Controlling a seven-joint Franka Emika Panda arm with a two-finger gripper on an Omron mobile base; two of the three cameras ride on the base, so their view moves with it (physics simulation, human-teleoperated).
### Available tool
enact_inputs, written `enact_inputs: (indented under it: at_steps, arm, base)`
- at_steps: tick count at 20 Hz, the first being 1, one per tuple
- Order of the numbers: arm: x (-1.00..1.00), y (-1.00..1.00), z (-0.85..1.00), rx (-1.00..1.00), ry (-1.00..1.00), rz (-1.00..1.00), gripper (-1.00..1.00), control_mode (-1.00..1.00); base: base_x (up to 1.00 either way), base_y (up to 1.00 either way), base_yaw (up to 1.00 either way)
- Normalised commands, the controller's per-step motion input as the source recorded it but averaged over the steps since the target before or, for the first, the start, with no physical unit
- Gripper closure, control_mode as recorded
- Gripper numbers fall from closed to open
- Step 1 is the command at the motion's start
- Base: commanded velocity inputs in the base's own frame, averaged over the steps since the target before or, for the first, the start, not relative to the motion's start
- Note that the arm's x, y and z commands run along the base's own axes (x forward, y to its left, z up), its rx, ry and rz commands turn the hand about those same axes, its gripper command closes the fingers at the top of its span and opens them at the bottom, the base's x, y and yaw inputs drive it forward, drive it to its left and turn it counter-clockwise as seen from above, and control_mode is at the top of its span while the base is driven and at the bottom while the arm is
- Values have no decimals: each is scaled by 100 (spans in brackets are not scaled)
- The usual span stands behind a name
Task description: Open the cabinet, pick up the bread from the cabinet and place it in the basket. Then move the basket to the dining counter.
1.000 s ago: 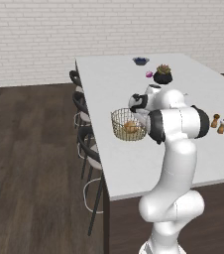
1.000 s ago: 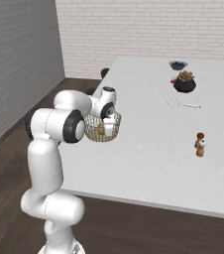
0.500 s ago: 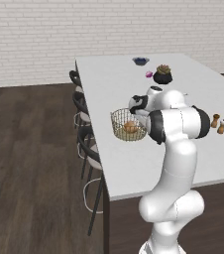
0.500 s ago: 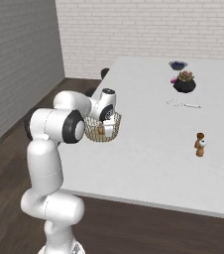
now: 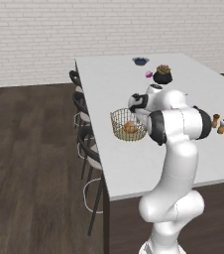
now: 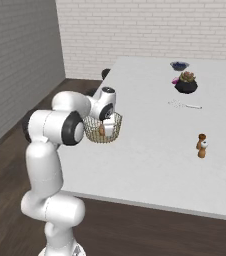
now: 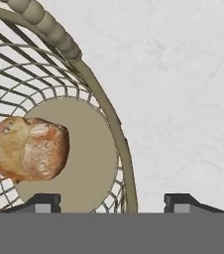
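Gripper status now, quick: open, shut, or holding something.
Gripper: open, one fingertip inside the basket rim and one outside, straddling the wire wall beside the bread; not closed on it.

The white-topped dining counter is carrying the wire basket, a dark potted plant, a blue bowl, and two small shakers.
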Motion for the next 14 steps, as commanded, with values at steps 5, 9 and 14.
enact_inputs:
  at_steps: [5,9,14]
  arm:
    - [-63,0,47,-1,-9,4,-100,-100]
    - [-95,0,61,-7,-14,4,-100,-100]
    - [-100,-4,48,-18,-20,27,-100,-100]
  base:
    - [0,0,0]
    - [0,0,0]
    - [0,0,0]
